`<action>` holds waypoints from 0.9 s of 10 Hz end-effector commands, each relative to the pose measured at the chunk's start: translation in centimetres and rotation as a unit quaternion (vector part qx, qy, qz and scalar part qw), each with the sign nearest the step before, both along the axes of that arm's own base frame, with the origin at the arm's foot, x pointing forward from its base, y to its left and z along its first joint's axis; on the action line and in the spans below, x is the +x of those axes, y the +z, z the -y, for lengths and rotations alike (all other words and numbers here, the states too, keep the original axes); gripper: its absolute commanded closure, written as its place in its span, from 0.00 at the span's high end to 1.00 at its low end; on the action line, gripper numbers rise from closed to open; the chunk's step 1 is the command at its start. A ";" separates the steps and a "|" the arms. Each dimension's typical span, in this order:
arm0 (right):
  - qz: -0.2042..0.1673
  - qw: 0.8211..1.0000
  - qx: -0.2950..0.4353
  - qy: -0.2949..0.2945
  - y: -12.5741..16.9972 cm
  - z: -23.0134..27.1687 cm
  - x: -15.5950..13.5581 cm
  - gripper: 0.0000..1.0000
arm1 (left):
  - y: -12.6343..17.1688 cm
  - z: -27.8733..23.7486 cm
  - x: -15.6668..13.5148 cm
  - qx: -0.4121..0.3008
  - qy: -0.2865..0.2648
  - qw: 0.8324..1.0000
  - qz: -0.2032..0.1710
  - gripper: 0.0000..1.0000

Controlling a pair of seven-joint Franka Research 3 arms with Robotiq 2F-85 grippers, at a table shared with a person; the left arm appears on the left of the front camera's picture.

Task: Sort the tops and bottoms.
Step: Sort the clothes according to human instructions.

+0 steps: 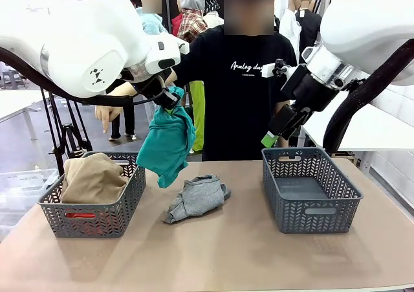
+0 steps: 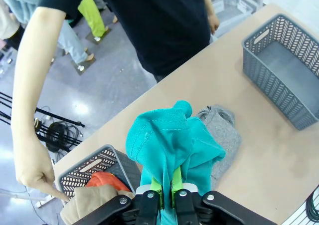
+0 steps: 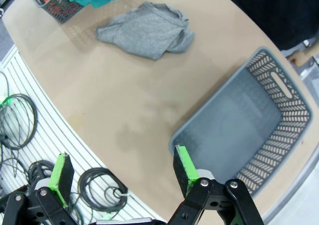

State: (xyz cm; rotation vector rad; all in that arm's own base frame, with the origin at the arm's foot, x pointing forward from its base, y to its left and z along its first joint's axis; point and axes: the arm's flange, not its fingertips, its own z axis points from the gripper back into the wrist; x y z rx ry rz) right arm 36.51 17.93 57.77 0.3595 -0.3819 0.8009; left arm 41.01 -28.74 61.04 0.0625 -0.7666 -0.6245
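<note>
Left gripper (image 2: pixel 166 186) up in the air, green pads pressed together on a bunched fold of the teal-green garment (image 2: pixel 169 145), and the cloth hangs straight down from that pinch. Its long axis is vertical and its loose lower end points at the table (image 1: pixel 213 259), between the left basket (image 1: pixel 90 217) and the grey garment (image 1: pixel 196 198). It looks light and limp, with no stiffness at all, so it should drape and swing rather than hold a shape. There is nothing fragile about it. A pinch on a thick gathered fold like this one looks secure; a single thin layer might slip out. The left basket, by the table's left edge, has the tan-beige garment (image 1: pixel 94 175) heaped on top, with the orange-red garment (image 2: pixel 102 180) tucked under it. The person's hand (image 2: pixel 35 175) points a finger down beside that basket. The grey garment lies crumpled mid-table, its long axis slanting from near-left to far-right in the front view. It's just as soft, and the raised wrinkle near its middle looks the best place to grab. Right gripper (image 3: pixel 119 170) hovers over the right basket (image 3: pixel 279 85), fingers spread wide, holding nothing.
</note>
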 end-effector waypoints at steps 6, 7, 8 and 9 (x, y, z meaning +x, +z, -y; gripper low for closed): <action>0.002 1.000 -0.004 0.001 0.0 0.0 0.0 1.00 | 5.2 -10.5 -4.1 0.024 0.081 0.995 0.055 0.00; 0.002 1.000 -0.004 0.001 0.0 0.0 0.0 1.00 | 4.7 -12.0 -4.0 0.030 0.105 0.993 0.051 0.00; 0.002 1.000 -0.004 0.001 0.0 0.0 0.0 1.00 | 3.9 -13.5 -3.5 0.035 0.136 0.989 0.056 0.00; 0.002 1.000 -0.004 0.001 0.0 0.0 0.0 1.00 | 2.8 -14.7 -3.1 0.029 0.158 0.986 0.043 0.00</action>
